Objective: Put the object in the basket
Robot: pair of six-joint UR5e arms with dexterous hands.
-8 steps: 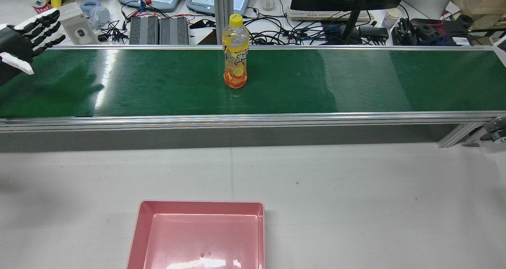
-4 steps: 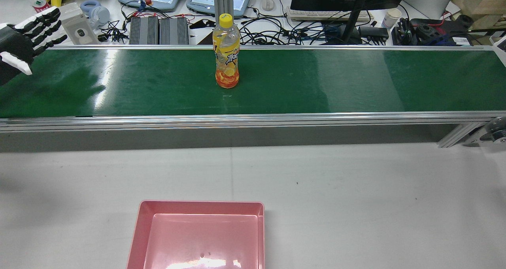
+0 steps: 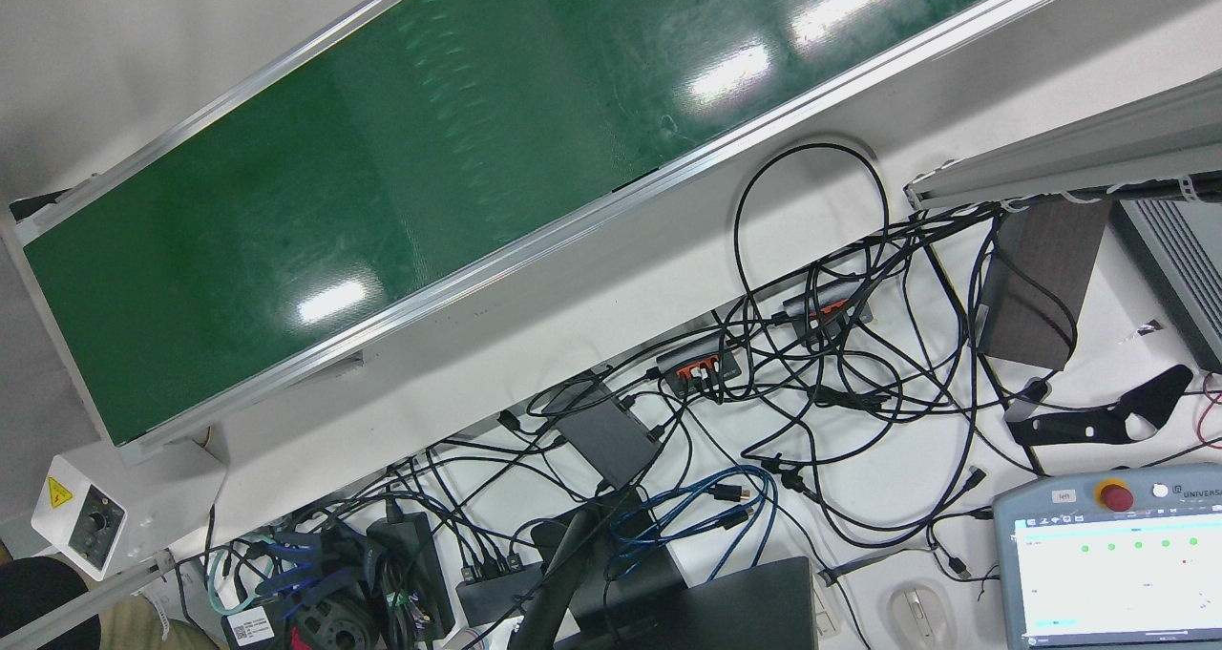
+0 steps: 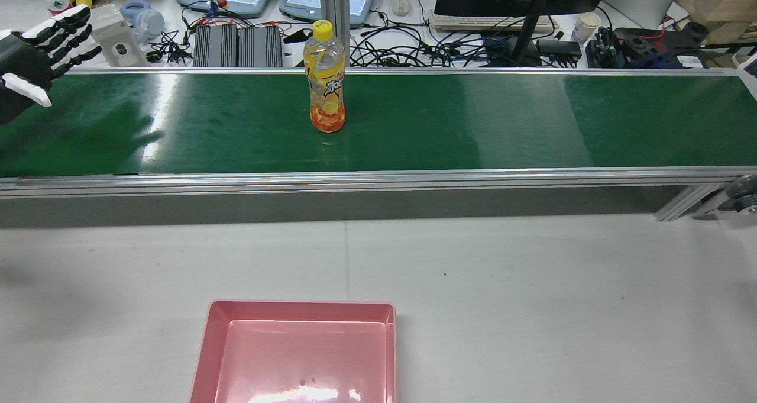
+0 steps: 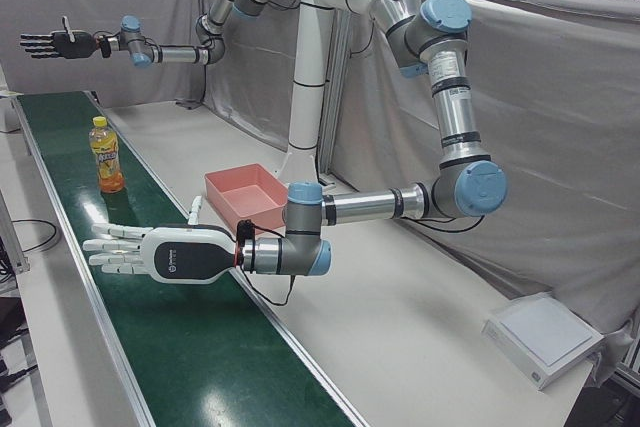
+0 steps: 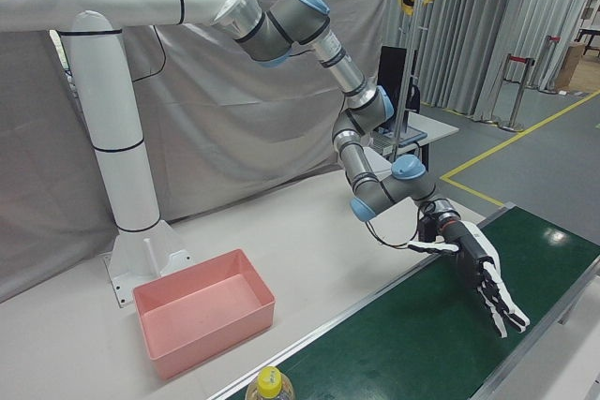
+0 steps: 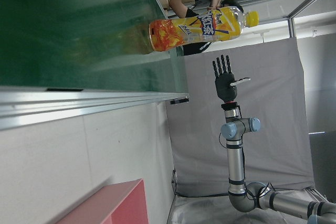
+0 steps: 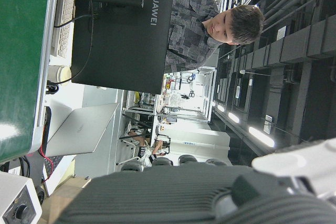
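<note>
1. Rear view shows the orange drink bottle [image 4: 324,83] with a yellow cap standing upright on the green conveyor belt [image 4: 532,125], left of the belt's middle and nearer its far rail. Nothing touches it.
2. Left hand view has the same bottle [image 7: 202,27] straight ahead along the belt, lying sideways only because that picture is on its side.
3. The pink basket [image 4: 298,303] sits on the white table [image 4: 532,308] on the robot's side of the belt, well apart from the bottle and roughly in line with it. It holds nothing.
4. The left hand [image 4: 35,60] hangs over the left end of the belt, well apart from the bottle. Its fingers are stretched out and slightly fanned, and its thumb sticks out toward the bottle. It holds nothing.
5. From the left-front view this left hand [image 5: 170,252] is held on edge above the belt, palm toward the bottle, with the bottle [image 5: 105,155] farther along the belt and the basket [image 5: 250,192] beside the belt on the table.
6. The right hand [image 5: 50,44] is raised high beyond the bottle on a level forearm. Its fingers are straight and apart, and it is empty.
7. The left hand view shows the right hand [image 7: 224,82] past the bottle, with its thumb out to the side.
8. The front view shows only a bare stretch of belt and a tangle of cables [image 3: 811,364].
</note>
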